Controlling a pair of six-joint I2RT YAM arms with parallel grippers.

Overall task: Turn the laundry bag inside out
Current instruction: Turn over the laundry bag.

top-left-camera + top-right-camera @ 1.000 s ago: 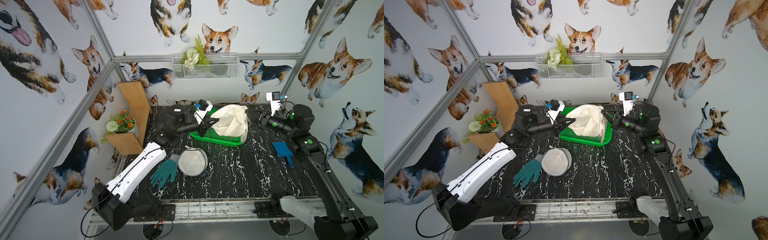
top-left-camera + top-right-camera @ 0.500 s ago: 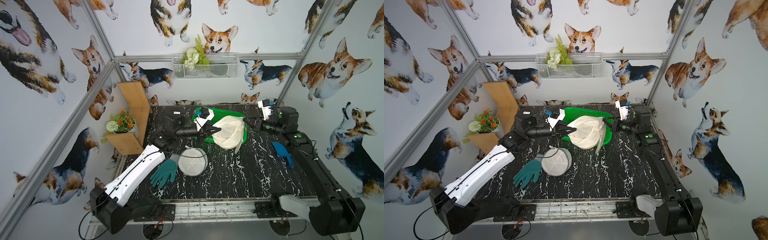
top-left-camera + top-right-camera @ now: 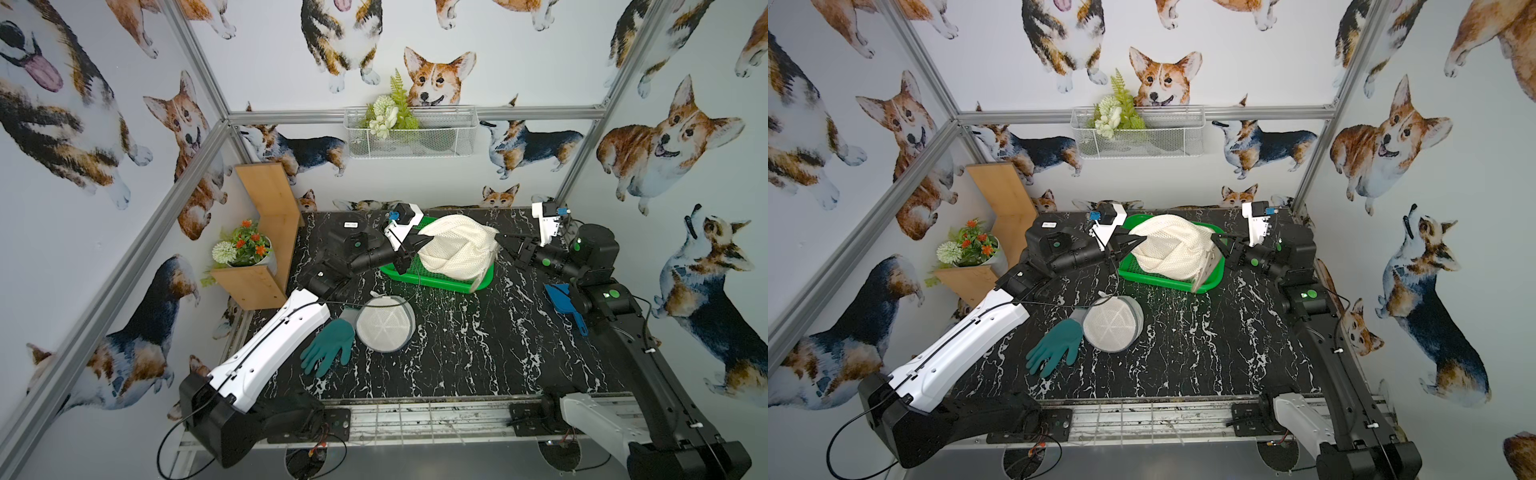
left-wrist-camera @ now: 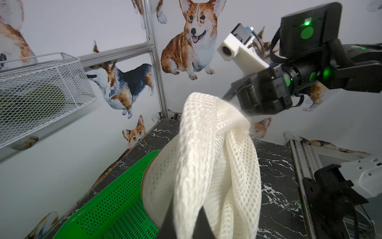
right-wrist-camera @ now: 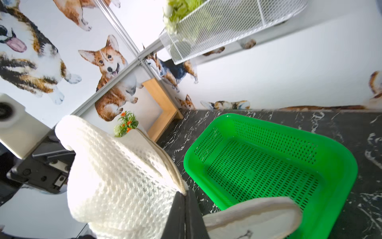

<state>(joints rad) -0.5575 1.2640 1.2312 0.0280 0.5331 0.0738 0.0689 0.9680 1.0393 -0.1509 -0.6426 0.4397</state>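
1. The left tool [image 3: 417, 242] and right tool [image 3: 503, 239] each clamp opposite ends of the laundry bag [image 3: 457, 249], holding it up.
2. It hangs above the green basket [image 3: 432, 283], likely so its mouth can peel back.

open tabletop [image 3: 478, 353] front-right, glove [image 3: 328, 347], mesh disc [image 3: 384, 323] front-left
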